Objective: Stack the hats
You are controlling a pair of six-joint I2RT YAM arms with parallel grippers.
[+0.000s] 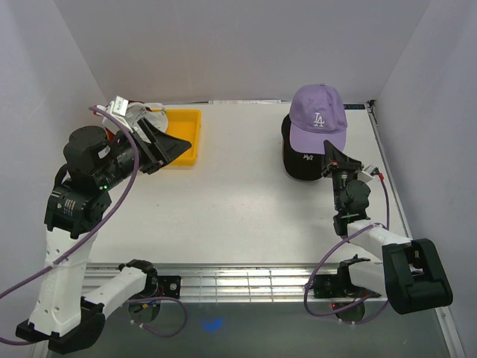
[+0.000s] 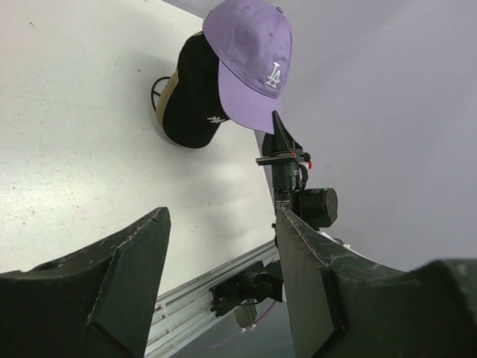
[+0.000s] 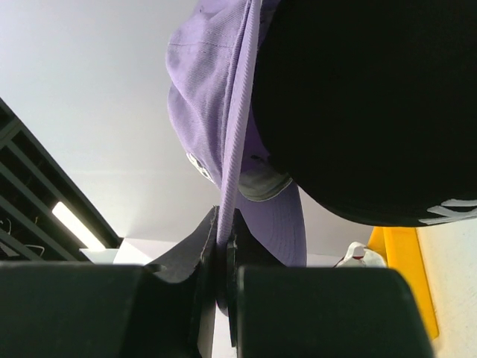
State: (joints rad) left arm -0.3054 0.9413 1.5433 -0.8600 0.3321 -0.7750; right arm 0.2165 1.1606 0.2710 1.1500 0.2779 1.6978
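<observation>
Table: the white table (image 1: pixel 246 209) carries everything; cap pile at 1 o'clock from its middle, tray at 10 o'clock.
Lavender cap: the lavender cap (image 1: pixel 319 113) is held in the air above the black crown and seemingly tilted. Its long axis runs 11 to 5 o'clock, brim toward 5.
Black cap: the black cap (image 1: pixel 300 162) with a white logo sits beneath, offset toward 7 o'clock of the lavender one.
Tan cap: only an edge of the tan cap (image 2: pixel 168 91) shows under the black one (left wrist view).
Yellow tray: the yellow tray (image 1: pixel 185 113) is well apart from the pile.
White cap: what looks like a white cap (image 1: pixel 153 112) lies at 9 o'clock of the tray, mostly hidden.
Right gripper: the right gripper (image 1: pixel 333 154) is clamped on the lavender brim, at 5 o'clock of the crown.
Left gripper: the left gripper (image 1: pixel 175 145) hangs by the tray with fingers spread, holding nothing.
Key relation: the brim points straight at the right arm, so letting go is probably its job; the white cap lies nearer the left arm.
</observation>
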